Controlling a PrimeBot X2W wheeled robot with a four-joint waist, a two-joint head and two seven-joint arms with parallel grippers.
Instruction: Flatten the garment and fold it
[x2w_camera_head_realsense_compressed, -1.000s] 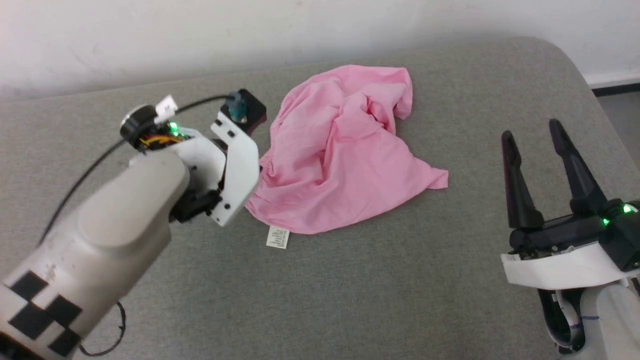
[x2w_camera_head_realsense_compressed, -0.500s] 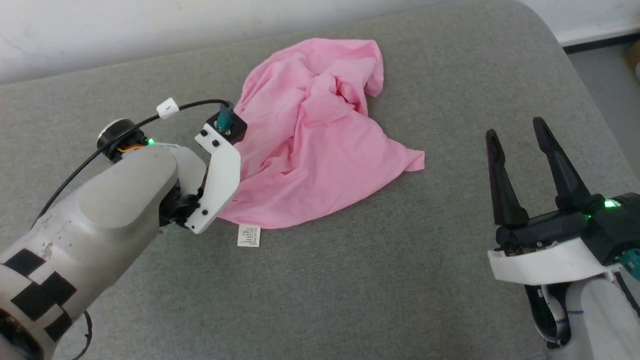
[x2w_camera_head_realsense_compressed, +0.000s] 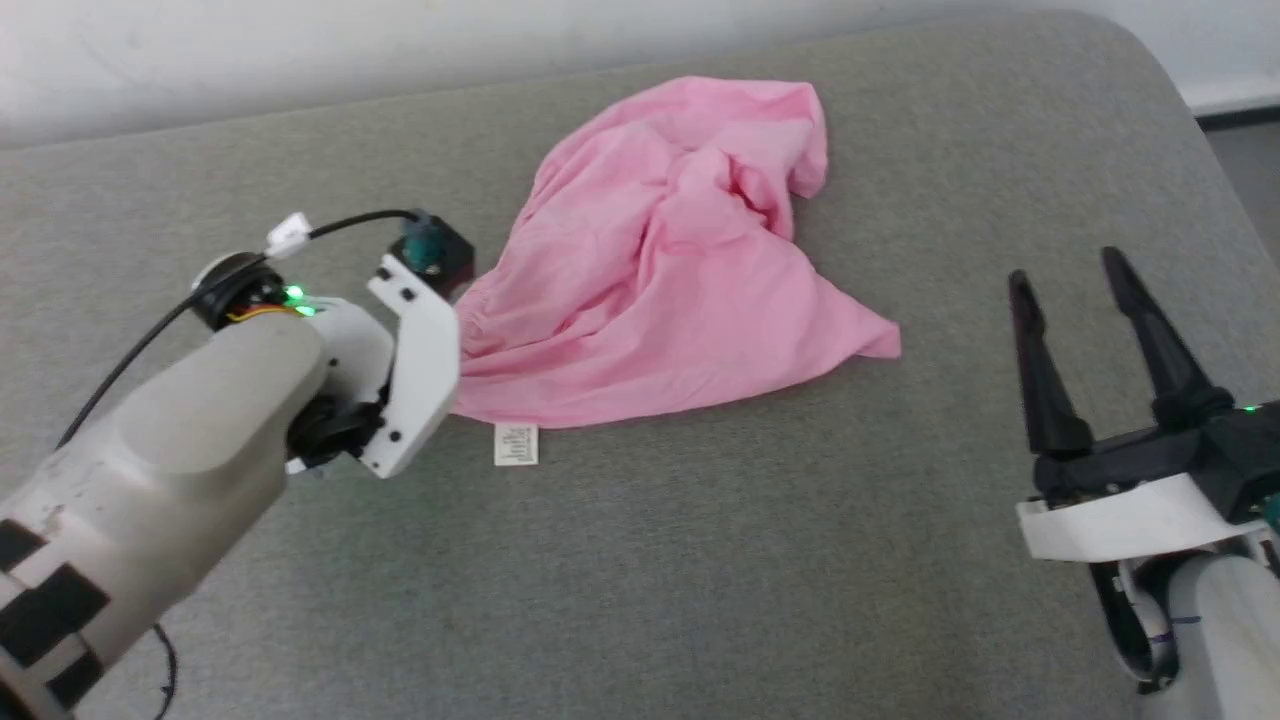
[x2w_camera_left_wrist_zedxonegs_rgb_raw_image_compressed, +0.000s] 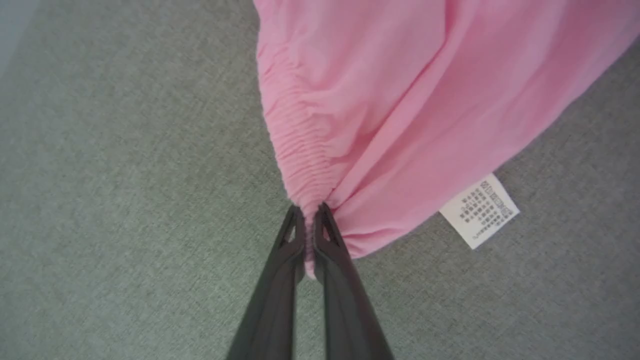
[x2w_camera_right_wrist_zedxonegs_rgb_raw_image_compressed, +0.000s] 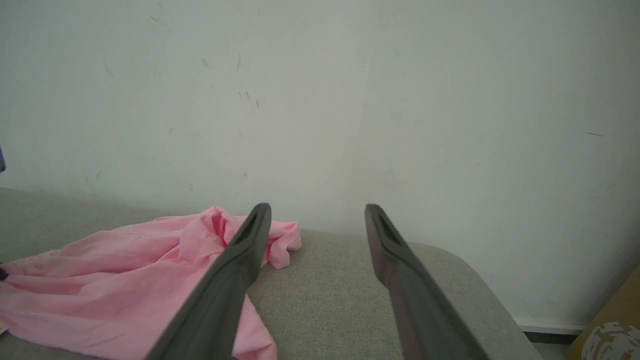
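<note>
The garment (x2w_camera_head_realsense_compressed: 670, 270) is a crumpled light-pink cloth lying on the grey padded surface (x2w_camera_head_realsense_compressed: 700, 560), with its small white care label (x2w_camera_head_realsense_compressed: 516, 444) at the near edge. In the left wrist view my left gripper (x2w_camera_left_wrist_zedxonegs_rgb_raw_image_compressed: 309, 215) is shut on the gathered elastic edge of the garment (x2w_camera_left_wrist_zedxonegs_rgb_raw_image_compressed: 400, 100), with the label (x2w_camera_left_wrist_zedxonegs_rgb_raw_image_compressed: 480, 210) to its right. My left wrist housing (x2w_camera_head_realsense_compressed: 400, 380) covers that corner in the head view. My right gripper (x2w_camera_head_realsense_compressed: 1070, 275) stands open at the lower right, clear of the cloth, and its fingers (x2w_camera_right_wrist_zedxonegs_rgb_raw_image_compressed: 240, 260) are spread with the garment (x2w_camera_right_wrist_zedxonegs_rgb_raw_image_compressed: 125, 280) lying to the left.
A white wall (x2w_camera_right_wrist_zedxonegs_rgb_raw_image_compressed: 320, 100) rises behind the grey surface. The surface's rounded right corner (x2w_camera_head_realsense_compressed: 1150, 60) drops to the floor, where a dark strip (x2w_camera_head_realsense_compressed: 1240, 115) runs. A brown box corner (x2w_camera_right_wrist_zedxonegs_rgb_raw_image_compressed: 615, 325) sits low at the right.
My left arm has drawn the garment's left corner back towards me, stretching the near edge straighter. The head camera shifted, so the whole scene moved. The right gripper stayed open.
</note>
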